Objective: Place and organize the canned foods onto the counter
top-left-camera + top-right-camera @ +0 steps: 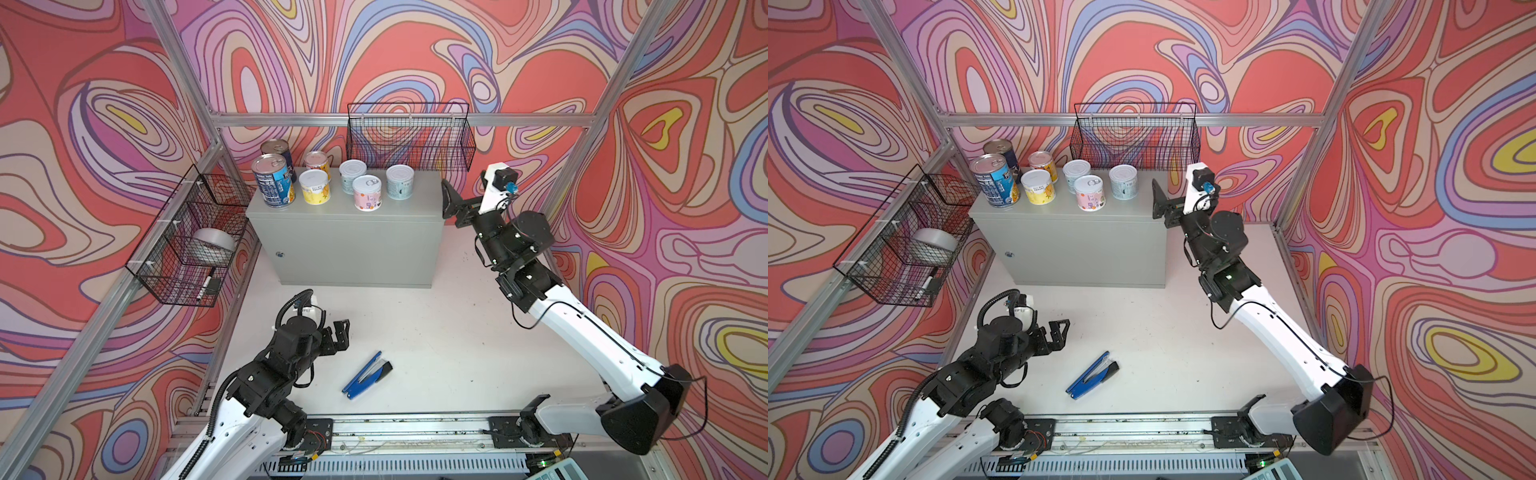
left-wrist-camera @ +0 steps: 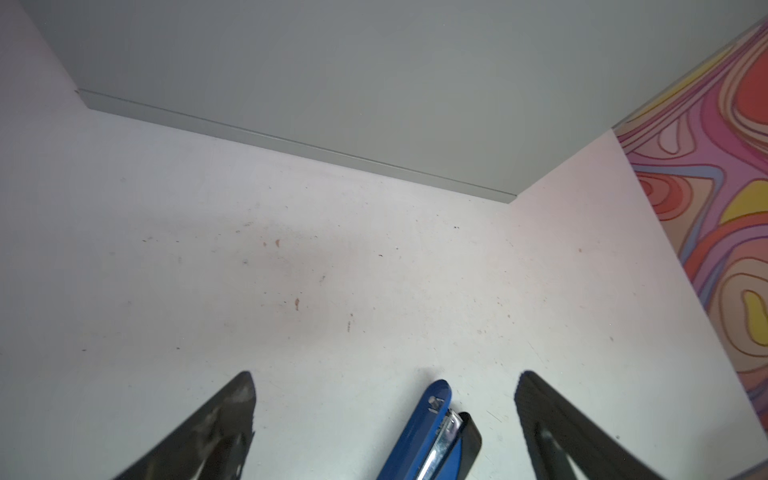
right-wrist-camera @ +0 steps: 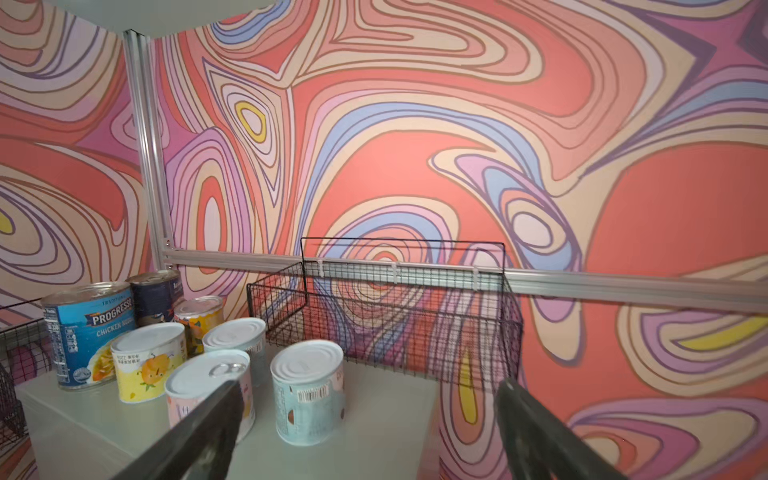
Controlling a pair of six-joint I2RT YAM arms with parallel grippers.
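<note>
Right arm: it rises from the rail at the near right, bends at the elbow, and its forearm reaches toward the right end of the grey metal cabinet [image 1: 345, 245], about level with the cabinet top.
Right pincer [image 3: 370, 386]: spread wide with nothing between the fingers. In both top views it sits just off the cabinet's right end, pointing left toward the cans.
Nearest can: the pale teal can [image 3: 309, 395] stands upright on the cabinet top, apart from both fingers.
Other cans: all are upright on the left and middle of the cabinet top. A pink can [image 1: 367, 193] and a pale blue-green can [image 1: 352, 176] stand just left of the teal one. Then come a yellow can [image 1: 314, 187], a small orange can [image 1: 318, 164], a Progresso chicken noodle can [image 3: 89, 332] at the front left corner and a dark blue can [image 1: 276, 151] behind it.
Left arm: folded low over the near left of the white table [image 1: 436, 332].
Left pincer [image 2: 386, 376]: fingers spread, holding nothing, hovering above the table and facing the cabinet front.
Blue stapler [image 1: 368, 375]: it lies on the table near the left pincer, not touching it.
Wire baskets: the back basket [image 1: 409, 137] hangs behind the cabinet. The side basket [image 1: 187, 237] on the left holds a white bowl.
</note>
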